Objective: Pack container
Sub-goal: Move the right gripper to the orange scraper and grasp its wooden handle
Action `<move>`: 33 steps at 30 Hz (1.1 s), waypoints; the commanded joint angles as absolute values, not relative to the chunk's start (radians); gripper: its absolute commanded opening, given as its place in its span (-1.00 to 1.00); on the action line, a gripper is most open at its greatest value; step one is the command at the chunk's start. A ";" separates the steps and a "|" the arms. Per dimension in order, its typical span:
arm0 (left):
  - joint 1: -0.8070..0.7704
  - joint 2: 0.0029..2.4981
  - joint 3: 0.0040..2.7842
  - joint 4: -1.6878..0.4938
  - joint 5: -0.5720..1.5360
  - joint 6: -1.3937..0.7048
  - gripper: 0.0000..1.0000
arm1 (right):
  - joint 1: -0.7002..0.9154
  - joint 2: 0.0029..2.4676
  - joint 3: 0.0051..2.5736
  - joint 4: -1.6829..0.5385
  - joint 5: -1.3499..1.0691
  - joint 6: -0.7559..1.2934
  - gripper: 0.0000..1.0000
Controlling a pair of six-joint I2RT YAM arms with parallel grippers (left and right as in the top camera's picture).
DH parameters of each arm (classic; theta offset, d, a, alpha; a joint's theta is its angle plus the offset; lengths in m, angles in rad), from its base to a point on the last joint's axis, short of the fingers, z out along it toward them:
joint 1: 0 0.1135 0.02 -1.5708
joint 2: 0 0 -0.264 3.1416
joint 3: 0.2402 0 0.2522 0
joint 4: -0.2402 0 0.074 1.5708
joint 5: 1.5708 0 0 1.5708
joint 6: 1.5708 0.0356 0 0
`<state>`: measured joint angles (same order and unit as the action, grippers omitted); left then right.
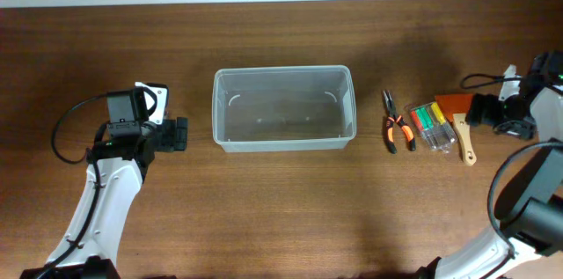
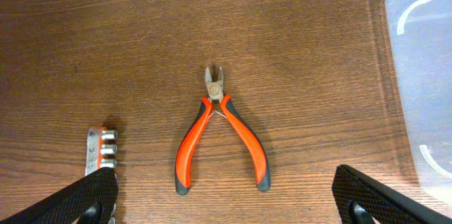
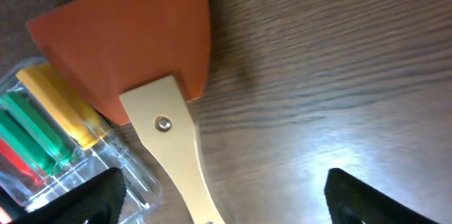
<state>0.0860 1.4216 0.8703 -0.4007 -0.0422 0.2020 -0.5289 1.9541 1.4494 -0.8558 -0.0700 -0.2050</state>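
Broadly, the brown wooden table (image 1: 281, 217) fills the scene, with one arm at each end. The container (image 1: 283, 107) stands upright at the centre, long side running left to right, well apart from both grippers; the wood shows through its clear floor.

The left gripper (image 1: 179, 135) hovers just left of the container, its fingers (image 2: 85, 199) spread wide and holding nothing. The right gripper (image 1: 482, 110) hangs at the far right over a cluster of tools, its jaws likewise released, nothing between them.

In that cluster lies a scraper (image 1: 459, 121) with an orange blade and pale wooden handle. Touching its left side is a clear case (image 1: 433, 127) of green, yellow and orange drivers. Left of that, pliers (image 1: 395, 129) with orange-and-black handles lie flat, between case and container.

The left wrist camera shows more — orange-handled cutters (image 2: 222, 136) flat on the wood below the open fingers, handles splayed, with the container's corner at the frame's edge. A small metal bit holder (image 2: 102, 152) rests near one finger, apart from the cutters.
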 commanded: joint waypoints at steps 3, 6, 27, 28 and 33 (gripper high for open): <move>0.088 1.428 0.884 -0.398 -0.049 0.218 0.98 | -0.463 1.971 1.466 -0.862 -0.092 -0.236 0.68; 0.088 1.428 0.884 -0.398 -0.049 0.218 0.98 | -0.426 1.972 1.459 -0.882 -0.006 -0.235 0.64; 0.088 1.428 0.884 -0.398 -0.049 0.218 0.98 | -0.418 2.065 1.456 -0.826 0.054 -0.225 0.52; 0.088 1.428 0.884 -0.398 -0.049 0.218 0.98 | -0.418 2.078 1.456 -0.830 0.053 -0.223 0.52; 0.088 1.428 0.884 -0.398 -0.049 0.218 0.98 | -0.418 2.126 1.456 -0.838 0.038 -0.201 0.47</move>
